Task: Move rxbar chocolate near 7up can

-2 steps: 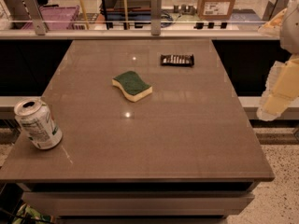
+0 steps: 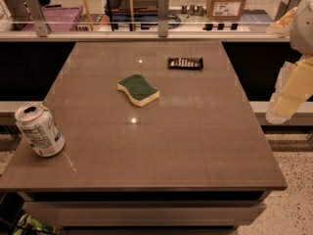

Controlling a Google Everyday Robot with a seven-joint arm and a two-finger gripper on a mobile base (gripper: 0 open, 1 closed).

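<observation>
The rxbar chocolate (image 2: pixel 185 62) is a flat black bar with pale lettering, lying at the far right-centre of the brown table (image 2: pixel 195 146). The 7up can (image 2: pixel 39 130), white and green with a silver top and slightly dented, stands at the near left corner of the table. My gripper (image 2: pixel 289 93) appears as a pale shape at the right edge of the camera view, off the table's right side and above floor level. It is well apart from the bar and far from the can, and holds nothing I can see.
A green-and-yellow sponge (image 2: pixel 139 89) lies mid-table, between the bar and the can. A glass rail with metal posts (image 2: pixel 163 7) runs along the far edge. Boxes and crates stand behind it. Speckled floor (image 2: pixel 293 199) shows on the right.
</observation>
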